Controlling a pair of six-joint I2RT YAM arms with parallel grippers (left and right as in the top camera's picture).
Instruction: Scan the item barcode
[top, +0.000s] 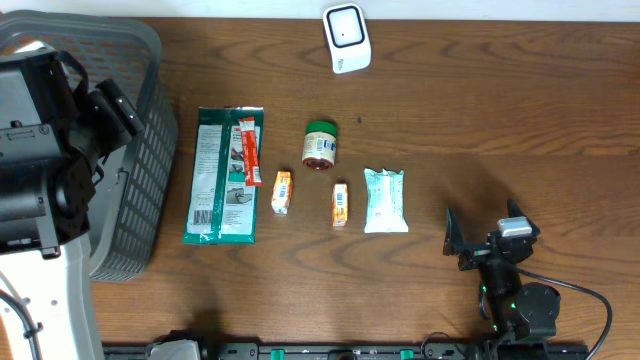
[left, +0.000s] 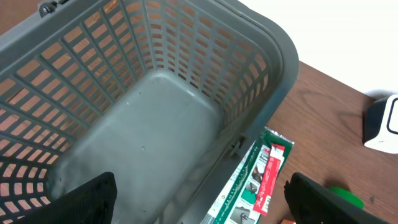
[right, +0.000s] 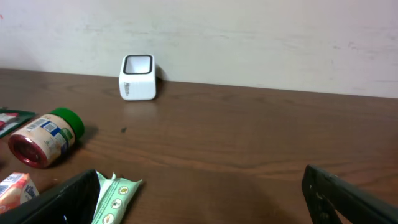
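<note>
- The wipes pack (top: 385, 200) lies on the desk (top: 500, 120), long axis pointing away, ahead-left of the right hand (top: 485, 232), the nearer one, its fingers apart and empty
- The left hand (left: 208, 205), fingers also apart, hangs over the basket (left: 273, 56)
- The scanner (top: 347, 38) stands at the far edge

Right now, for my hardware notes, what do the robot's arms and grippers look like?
The left arm is chunky black over a white link. The right arm is slim, black, with a grey block, green spots and a looping black cable. The left gripper and right gripper have flat black fingers.
</note>
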